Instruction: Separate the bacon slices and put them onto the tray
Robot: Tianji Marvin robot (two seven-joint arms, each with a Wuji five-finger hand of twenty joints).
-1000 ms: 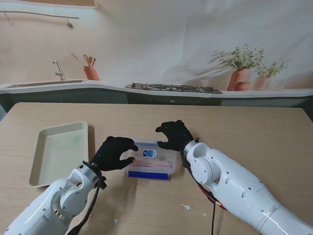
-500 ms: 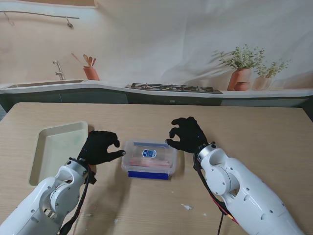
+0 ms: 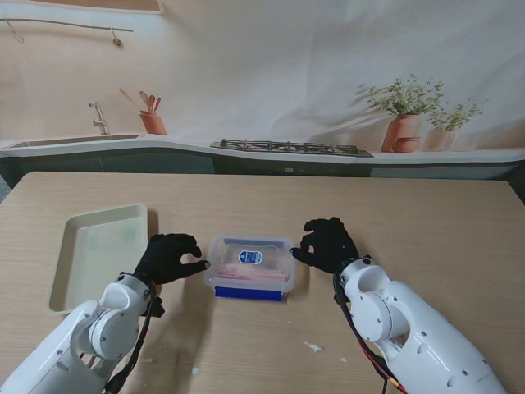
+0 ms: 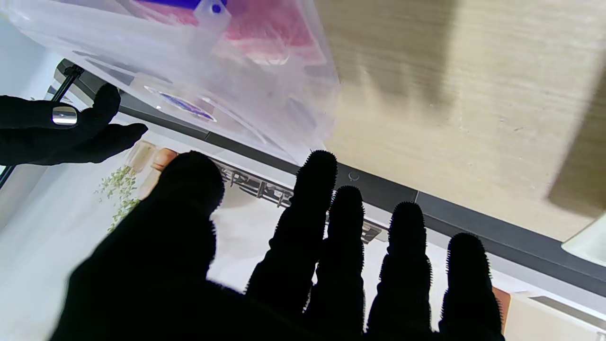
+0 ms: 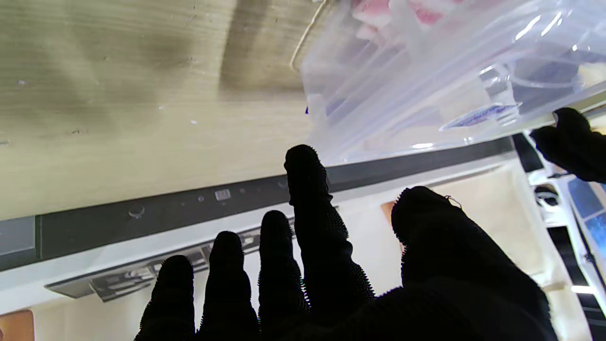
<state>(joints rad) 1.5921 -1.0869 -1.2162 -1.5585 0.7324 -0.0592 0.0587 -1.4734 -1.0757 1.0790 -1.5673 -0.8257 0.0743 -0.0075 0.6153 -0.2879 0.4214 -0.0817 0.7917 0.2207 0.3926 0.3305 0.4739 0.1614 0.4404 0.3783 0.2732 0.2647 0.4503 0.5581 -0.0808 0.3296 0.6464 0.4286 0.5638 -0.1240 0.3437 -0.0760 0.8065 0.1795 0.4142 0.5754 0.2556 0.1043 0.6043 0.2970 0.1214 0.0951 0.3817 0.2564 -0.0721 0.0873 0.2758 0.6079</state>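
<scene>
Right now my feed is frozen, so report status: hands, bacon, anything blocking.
Left hand and right hand open, flanking the clear lidded plastic container. Pink bacon slices inside, lid on. Cream rectangular tray empty, left of the container.

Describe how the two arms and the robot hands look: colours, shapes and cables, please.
Both arms have smooth, rounded white shells with grey joint rings. Each ends in a five-finger robot hand in a black textured glove: the left robot hand and the right robot hand. Black cables run along the left arm; black and reddish cables hang beside the right arm. No markings are readable.
</scene>
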